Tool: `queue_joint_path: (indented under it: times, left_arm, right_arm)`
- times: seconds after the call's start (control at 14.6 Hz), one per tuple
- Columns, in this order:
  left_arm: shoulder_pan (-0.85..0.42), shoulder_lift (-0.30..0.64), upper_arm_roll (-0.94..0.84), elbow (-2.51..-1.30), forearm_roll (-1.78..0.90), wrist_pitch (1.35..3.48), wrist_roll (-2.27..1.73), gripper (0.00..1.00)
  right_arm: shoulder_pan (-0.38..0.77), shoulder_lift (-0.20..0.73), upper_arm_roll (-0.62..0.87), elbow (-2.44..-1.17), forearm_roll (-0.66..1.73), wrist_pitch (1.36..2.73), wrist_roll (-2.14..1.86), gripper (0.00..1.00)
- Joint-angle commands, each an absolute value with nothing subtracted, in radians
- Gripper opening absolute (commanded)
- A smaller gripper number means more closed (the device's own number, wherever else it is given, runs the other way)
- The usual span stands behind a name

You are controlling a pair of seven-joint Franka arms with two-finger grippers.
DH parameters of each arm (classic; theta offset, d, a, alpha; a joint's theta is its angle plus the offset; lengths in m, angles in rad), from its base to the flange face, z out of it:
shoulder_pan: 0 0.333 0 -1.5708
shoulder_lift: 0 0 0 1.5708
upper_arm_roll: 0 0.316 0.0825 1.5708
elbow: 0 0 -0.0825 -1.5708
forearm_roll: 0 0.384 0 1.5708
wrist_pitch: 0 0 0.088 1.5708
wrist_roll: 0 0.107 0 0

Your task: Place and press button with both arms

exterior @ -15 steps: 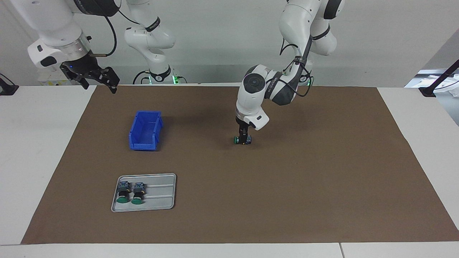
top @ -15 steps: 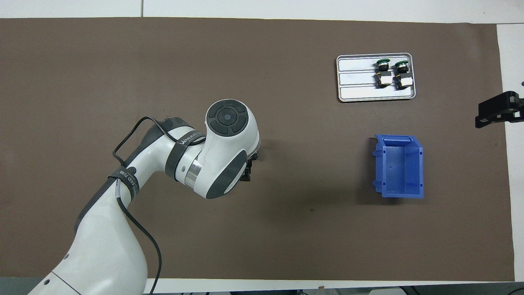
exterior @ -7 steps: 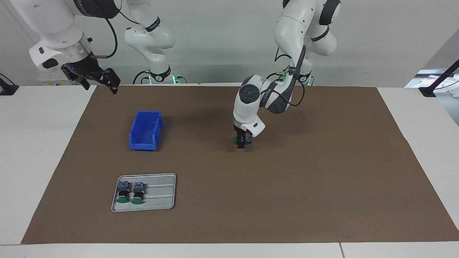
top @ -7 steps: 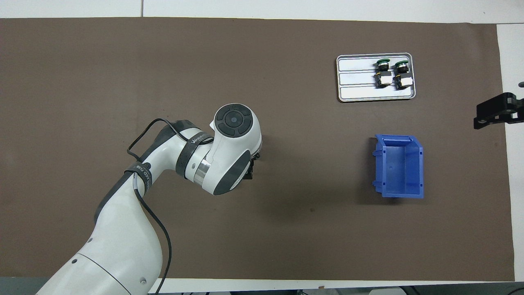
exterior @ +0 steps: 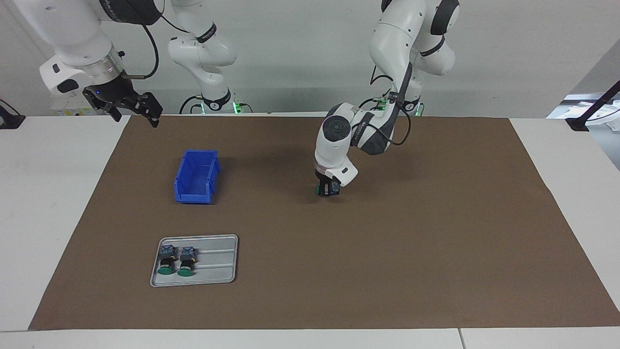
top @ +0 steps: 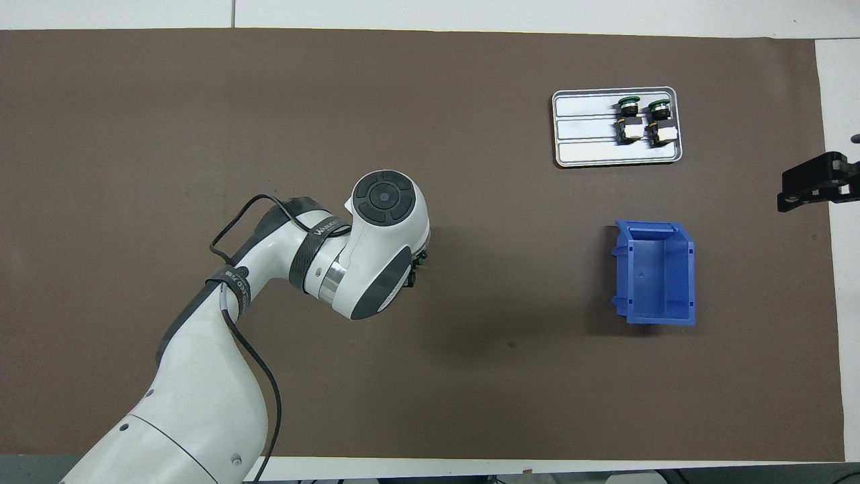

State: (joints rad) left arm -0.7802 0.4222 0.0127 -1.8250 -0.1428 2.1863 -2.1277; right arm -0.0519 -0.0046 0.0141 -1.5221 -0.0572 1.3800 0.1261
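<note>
Blue bin (exterior: 195, 177): open top up, set on brown mat (exterior: 436, 252), toward the right arm's end | Grey tray (exterior: 218, 264): laid flat on the mat, farther from the robots than the bin, well apart from it | White table (exterior: 48, 194): covered by the mat

Three push-button switches in all: two buttons (exterior: 168, 261) lying side by side on the tray, and a third button (exterior: 326, 189) at the left gripper (exterior: 328, 190) near the middle of the mat (only partly visible beneath the wrist); one grey metal tray (exterior: 218, 261); one blue bin (exterior: 196, 177); one brown mat (exterior: 387, 252); two white arms, so two grippers, the right gripper (exterior: 133, 109) being the second.
</note>
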Motion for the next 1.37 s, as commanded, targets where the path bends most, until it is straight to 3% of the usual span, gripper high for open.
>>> queue_joint_path:
  times: [0.0,0.34,0.75,0.96,1.3]
  left_arm:
    - [-0.798,0.417,0.029,-1.83,-0.138,2.201,-2.143,0.27]
    - [-0.781,0.405,0.035,-1.809,-0.13,2.186,-2.126,0.17]
    - [-0.678,0.288,0.029,-1.833,-0.135,2.149,-2.072,0.17]
    - [-0.652,0.224,0.028,-1.911,-0.153,2.155,-1.982,0.17]
    - [-0.568,0.195,0.028,-1.965,-0.388,2.155,-1.763,0.17]
  right_arm:
    - [-0.057,-0.023,0.012,-1.545,-0.044,1.381,0.101,0.99]
    - [-0.057,-0.023,0.012,-1.545,-0.044,1.381,0.101,0.99]
    - [-0.057,-0.023,0.012,-1.545,-0.043,1.381,0.101,0.99]
    - [-0.057,-0.023,0.012,-1.545,-0.043,1.381,0.101,0.99]
    - [-0.057,-0.023,0.012,-1.545,-0.044,1.381,0.101,0.99]
